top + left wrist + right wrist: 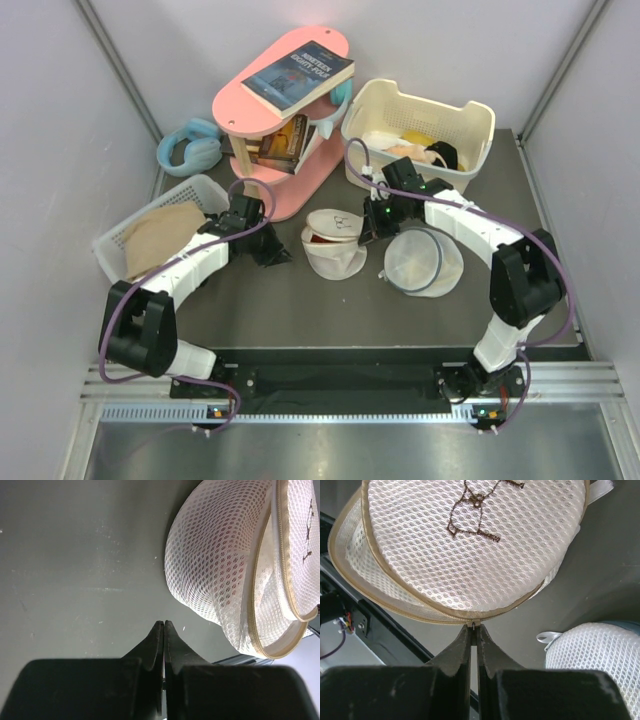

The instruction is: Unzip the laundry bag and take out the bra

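The cream laundry bag with the bra drawing lies mid-table, its zip partly open and the lid lifted. A dark red strip, the bra, shows in the gap. My right gripper is at the bag's right rim. In the right wrist view it is shut on the zipper pull at the rim of the bag. My left gripper is above the table just left of the bag. In the left wrist view it is shut and empty, apart from the bag.
A round white mesh bag lies right of the laundry bag, also in the right wrist view. A pink shelf with books, a cream basket of clothes, a white basket and blue headphones stand behind.
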Available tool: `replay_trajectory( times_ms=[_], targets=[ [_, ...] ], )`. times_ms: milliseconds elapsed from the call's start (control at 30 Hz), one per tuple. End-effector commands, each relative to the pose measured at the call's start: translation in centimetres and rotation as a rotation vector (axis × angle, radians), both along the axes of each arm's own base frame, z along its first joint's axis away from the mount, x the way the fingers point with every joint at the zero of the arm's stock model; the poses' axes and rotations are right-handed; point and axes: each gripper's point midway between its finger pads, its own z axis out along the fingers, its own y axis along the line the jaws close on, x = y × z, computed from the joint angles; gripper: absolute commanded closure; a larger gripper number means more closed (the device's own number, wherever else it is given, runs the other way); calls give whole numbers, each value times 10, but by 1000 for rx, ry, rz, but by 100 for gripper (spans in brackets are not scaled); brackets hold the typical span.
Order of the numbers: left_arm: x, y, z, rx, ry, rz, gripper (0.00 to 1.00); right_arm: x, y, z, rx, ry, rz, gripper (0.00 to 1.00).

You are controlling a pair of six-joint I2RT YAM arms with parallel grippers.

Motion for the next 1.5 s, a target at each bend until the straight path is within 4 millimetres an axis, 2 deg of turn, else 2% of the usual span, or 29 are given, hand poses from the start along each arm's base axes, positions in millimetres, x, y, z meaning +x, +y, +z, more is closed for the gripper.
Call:
replay_trajectory(
  times_ms=[0,167,267,300,333,500,600,733,767,833,1000,1233,1467],
  targets=[
    [14,-8,23,-48,-92,-5,99,6,3,18,19,-65,36,100],
    [22,-13,66,-133,-185,49,63,0,3,16,31,-51,33,100],
    [26,-17,75,-191,-206,94,41,-2,4,17,44,-49,27,100],
    [29,-21,78,-222,-218,99,36,-2,4,16,45,-46,24,100],
    [28,-22,71,-230,-197,100,33,-3,5,16,48,-43,25,100],
    [33,-45,63,-245,-180,53,29,-3,8,17,56,-42,27,100],
    [33,-59,55,-234,-151,15,34,-4,9,17,56,-42,27,100],
    [28,-67,46,-206,-117,-18,46,-4,8,20,62,-49,21,100],
    [26,-69,44,-203,-114,-24,56,-4,9,21,63,-50,21,100],
    [25,-71,39,-199,-101,-26,63,-4,9,20,65,-49,21,100],
    [25,-71,32,-184,-79,-31,100,-4,8,19,56,-52,18,100],
    [23,-57,29,-127,-77,-25,100,0,-8,5,-7,-68,10,100],
    [26,-22,27,-89,-83,32,100,6,-36,-7,-46,-56,-30,100]
  ],
)
